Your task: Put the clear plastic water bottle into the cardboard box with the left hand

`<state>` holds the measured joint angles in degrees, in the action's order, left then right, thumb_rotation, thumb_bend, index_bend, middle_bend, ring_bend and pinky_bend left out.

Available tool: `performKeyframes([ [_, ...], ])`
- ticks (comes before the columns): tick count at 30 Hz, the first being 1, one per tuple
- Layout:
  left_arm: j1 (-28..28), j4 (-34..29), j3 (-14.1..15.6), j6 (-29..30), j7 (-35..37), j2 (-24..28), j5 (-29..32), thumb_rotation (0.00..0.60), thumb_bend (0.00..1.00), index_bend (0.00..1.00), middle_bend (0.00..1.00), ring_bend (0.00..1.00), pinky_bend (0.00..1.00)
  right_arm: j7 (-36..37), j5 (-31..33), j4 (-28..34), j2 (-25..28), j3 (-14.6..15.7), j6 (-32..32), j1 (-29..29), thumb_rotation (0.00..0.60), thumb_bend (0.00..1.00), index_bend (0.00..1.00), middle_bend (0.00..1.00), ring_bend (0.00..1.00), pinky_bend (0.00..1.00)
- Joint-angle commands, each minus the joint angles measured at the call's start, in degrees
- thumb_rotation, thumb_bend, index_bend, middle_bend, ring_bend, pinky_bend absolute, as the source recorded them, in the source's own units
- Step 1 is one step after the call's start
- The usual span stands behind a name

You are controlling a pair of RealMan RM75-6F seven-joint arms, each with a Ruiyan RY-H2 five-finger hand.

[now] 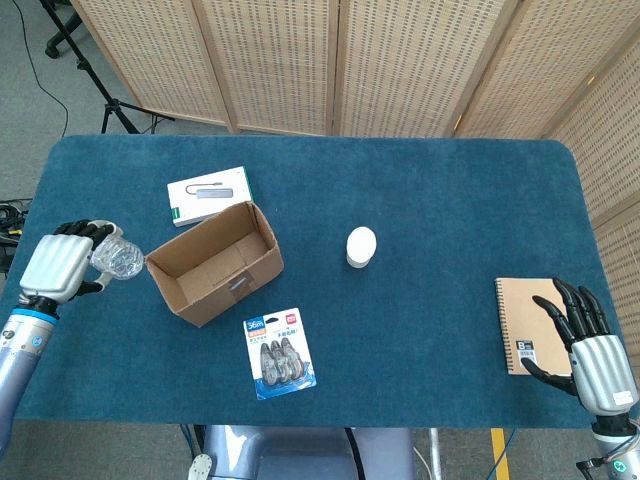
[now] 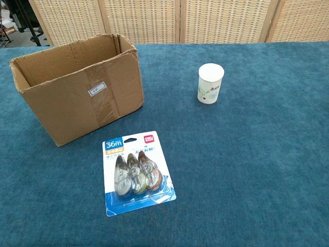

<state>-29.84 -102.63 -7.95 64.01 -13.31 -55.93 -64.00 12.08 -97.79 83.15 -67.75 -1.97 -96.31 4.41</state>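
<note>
Clear plastic water bottle [image 1: 117, 259] is gripped in left hand [image 1: 62, 264], lifted off the bench [image 1: 450, 200], just beside the cardboard box [image 1: 214, 262] at its 9 o'clock. Box open, seems empty. To do it well: carry bottle toward 3 o'clock, clear the near box wall, get it above the opening before letting go; tilt it to fit lengthwise. Right hand [image 1: 585, 345] open, fingers spread, over the notebook [image 1: 527, 326] at 4 o'clock. Neither hand shows in chest view.
</note>
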Motion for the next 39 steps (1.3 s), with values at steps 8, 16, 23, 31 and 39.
performKeyframes([
  [8,-1.2,-3.8,-3.7,5.0,-1.0,-3.0,-2.2,0.600,0.78,0.72,0.56,0.41,0.46,0.4,0.3,-0.2,0.0,-0.1,0.3,0.1,0.600,0.14,0.15,0.00,0.00,0.00],
  [16,-2.7,-8.5,-5.7,7.0,-2.5,-5.6,-4.2,0.600,0.78,0.72,0.56,0.41,0.47,0.9,0.4,-0.2,0.1,-0.1,0.4,0.2,0.600,0.14,0.15,0.00,0.00,0.00],
  [23,-4.7,-10.9,-5.9,8.5,-6.7,-10.8,-6.3,0.600,0.78,0.72,0.56,0.41,0.47,1.8,0.6,-0.4,0.3,-0.2,0.5,0.3,0.600,0.13,0.15,0.00,0.00,0.00],
  [31,-6.2,-9.8,-5.4,8.7,-8.4,-16.6,-7.8,0.600,0.78,0.72,0.56,0.41,0.47,2.5,0.7,-0.7,0.3,-0.2,0.4,0.3,0.600,0.14,0.15,0.00,0.00,0.00],
  [39,-6.9,-8.3,-4.0,7.7,-9.1,-20.6,-8.1,0.600,0.74,0.72,0.56,0.40,0.46,3.2,0.9,-0.8,0.4,-0.3,0.3,0.3,0.600,0.13,0.15,0.00,0.00,0.00],
])
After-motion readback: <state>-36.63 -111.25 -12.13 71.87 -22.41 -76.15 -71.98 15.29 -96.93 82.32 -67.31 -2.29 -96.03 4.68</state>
